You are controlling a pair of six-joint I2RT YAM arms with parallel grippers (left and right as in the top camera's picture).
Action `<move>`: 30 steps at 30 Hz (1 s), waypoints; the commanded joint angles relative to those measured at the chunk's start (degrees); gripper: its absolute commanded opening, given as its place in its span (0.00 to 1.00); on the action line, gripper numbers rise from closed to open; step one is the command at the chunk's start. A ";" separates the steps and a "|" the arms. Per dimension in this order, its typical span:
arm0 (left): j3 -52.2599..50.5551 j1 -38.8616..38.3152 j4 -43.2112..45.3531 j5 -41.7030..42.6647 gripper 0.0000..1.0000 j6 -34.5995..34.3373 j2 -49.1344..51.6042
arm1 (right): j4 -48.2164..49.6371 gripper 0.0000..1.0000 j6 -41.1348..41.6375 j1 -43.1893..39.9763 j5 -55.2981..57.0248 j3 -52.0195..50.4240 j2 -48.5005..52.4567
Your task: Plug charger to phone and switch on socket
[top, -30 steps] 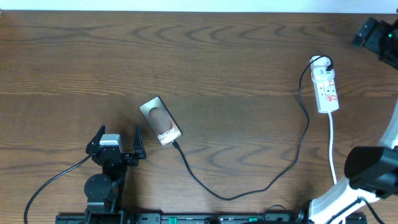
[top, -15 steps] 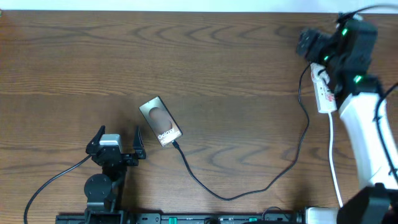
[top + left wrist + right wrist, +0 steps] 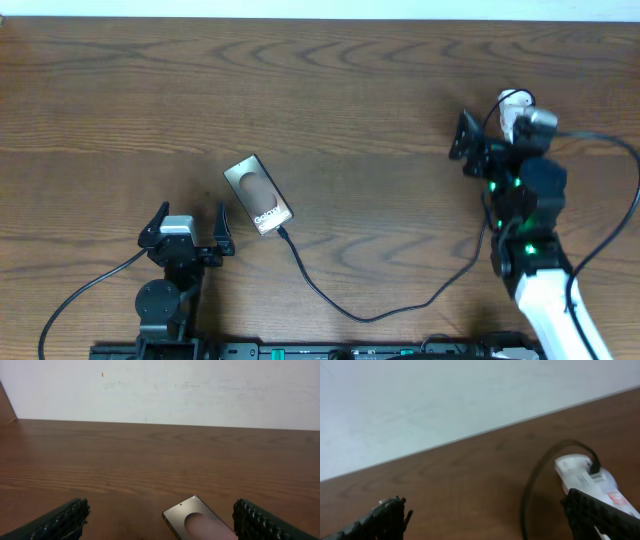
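Right hand [image 3: 488, 130] swung over socket [image 3: 592, 482]; mostly hidden overhead, clear in wrist view

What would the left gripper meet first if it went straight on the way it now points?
Most likely the white wall behind the table, not the phone, lying just ahead of the left gripper, between its open fingers but off-centre. Whether they ride low enough to touch it is unclear.
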 commanded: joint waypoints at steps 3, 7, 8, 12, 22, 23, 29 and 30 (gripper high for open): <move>-0.70 0.35 -2.36 0.55 0.94 -0.04 -0.31 | 0.74 0.99 0.35 0.35 5.31 -10.40 -10.91; -0.70 0.35 -2.36 0.55 0.94 -0.04 -0.31 | 3.61 0.99 0.33 0.35 6.62 -18.80 -20.46; -0.70 0.35 -2.36 0.55 0.94 -0.04 -0.31 | 4.33 0.99 0.33 0.35 6.60 -21.66 -23.74; -0.70 0.35 -2.36 0.55 0.94 -0.04 -0.31 | 4.87 0.99 0.33 0.35 6.62 -27.28 -29.62; -0.70 0.35 -2.36 0.55 0.94 -0.04 -0.31 | -8.20 0.99 -12.07 2.27 6.27 -30.08 -45.09; -0.70 0.35 -2.36 0.55 0.94 -0.04 -0.31 | -9.75 0.99 -13.31 2.47 6.27 -30.08 -46.23; -0.70 0.35 -2.36 0.55 0.94 -0.04 -0.31 | -21.11 0.99 -18.27 3.06 6.08 -30.08 -53.57; -0.70 0.35 -2.36 0.55 0.94 -0.04 -0.31 | -21.38 0.99 -19.30 3.06 5.53 -30.10 -54.55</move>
